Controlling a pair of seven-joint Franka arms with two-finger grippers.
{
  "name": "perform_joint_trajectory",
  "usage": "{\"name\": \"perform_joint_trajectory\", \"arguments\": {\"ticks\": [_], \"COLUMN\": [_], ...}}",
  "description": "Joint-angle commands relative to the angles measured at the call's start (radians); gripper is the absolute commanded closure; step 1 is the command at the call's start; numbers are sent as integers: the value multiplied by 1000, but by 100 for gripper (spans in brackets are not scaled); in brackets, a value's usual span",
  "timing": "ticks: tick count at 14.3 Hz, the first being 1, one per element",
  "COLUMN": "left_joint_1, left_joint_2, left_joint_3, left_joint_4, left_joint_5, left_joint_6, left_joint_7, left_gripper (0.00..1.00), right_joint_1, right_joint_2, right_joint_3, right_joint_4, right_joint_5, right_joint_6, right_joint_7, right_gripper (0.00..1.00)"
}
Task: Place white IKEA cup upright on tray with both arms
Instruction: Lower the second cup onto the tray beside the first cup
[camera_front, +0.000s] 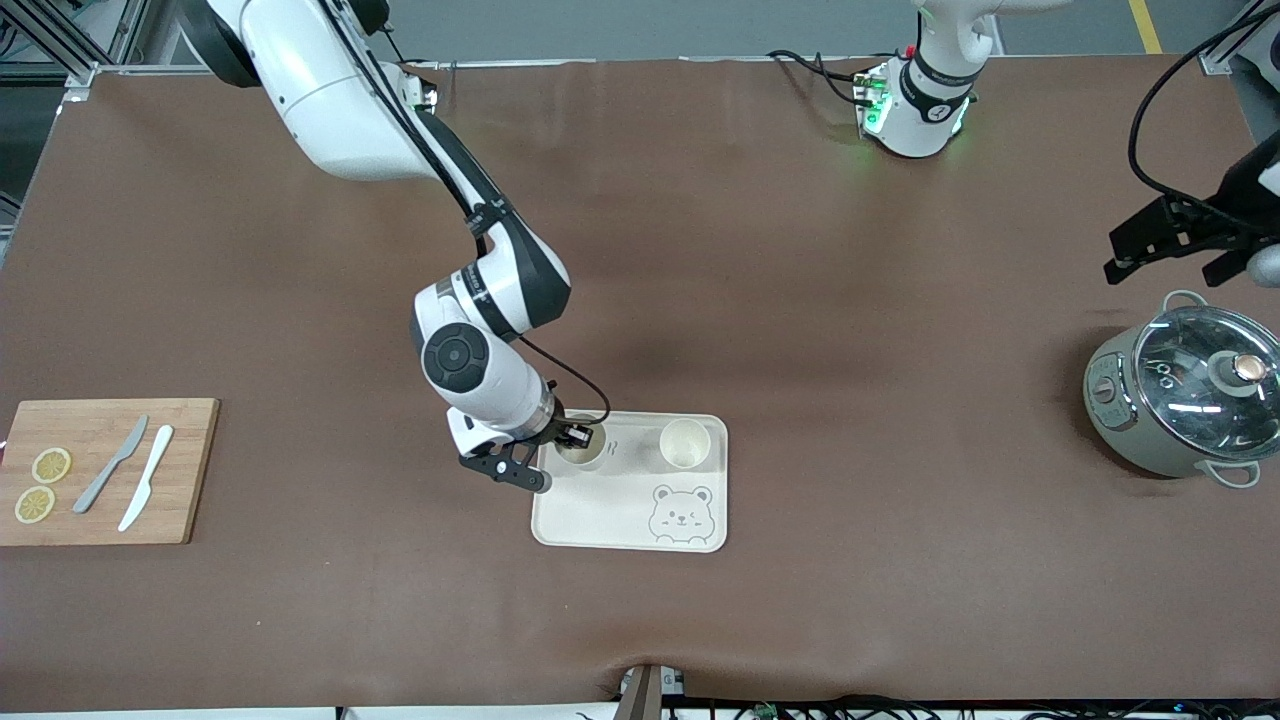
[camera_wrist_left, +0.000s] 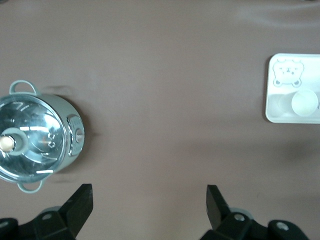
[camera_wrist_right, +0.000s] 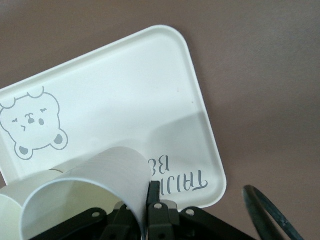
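Observation:
The cream bear tray (camera_front: 630, 510) lies mid-table. One white cup (camera_front: 685, 443) stands upright on it, open end up. My right gripper (camera_front: 578, 440) is shut on the wall of a second white cup (camera_front: 590, 455) over the tray corner toward the right arm's end. In the right wrist view one finger (camera_wrist_right: 154, 192) presses the outside of this cup (camera_wrist_right: 95, 180), above the tray (camera_wrist_right: 125, 90); the other cup's edge (camera_wrist_right: 10, 200) shows beside it. Whether the held cup touches the tray I cannot tell. My left gripper (camera_front: 1175, 265) (camera_wrist_left: 150, 200) hangs open and empty above the table by the pot.
A grey pot with a glass lid (camera_front: 1180, 390) (camera_wrist_left: 35, 140) stands at the left arm's end. A wooden cutting board (camera_front: 190, 470) with two knives and lemon slices lies at the right arm's end. The left wrist view shows the tray (camera_wrist_left: 280, 112) far off.

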Motion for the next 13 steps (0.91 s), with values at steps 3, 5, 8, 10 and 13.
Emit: {"name": "perform_joint_trajectory", "arguments": {"ticks": [3,5,8,10,13], "left_joint_1": [-13,-11,-10,-10,-1], "left_joint_2": [-8,-2,24,25,24], "left_joint_3": [-2,1,5,5,5], "left_joint_4": [2,3,9,9,5], "left_joint_5": [-18,-30,-51,-50,-56], "left_joint_6": [-22,-22,-10,4,23], "left_joint_7": [-19,-16,-5,-2,14], "left_gripper": [0,0,0,0,0], "right_joint_1": [35,37,35,37,37], "right_joint_2": [60,71,79,80,88], "right_joint_3": [-17,-17,-20,-20,-26], "right_joint_4": [41,40,38,38,38], "right_joint_5": [-38,-44,-56,-58,-73], "right_joint_6": [45,65,79,79,82], "right_joint_7": [70,73,76,78,96], "right_gripper": [100,100,100,100,100]}}
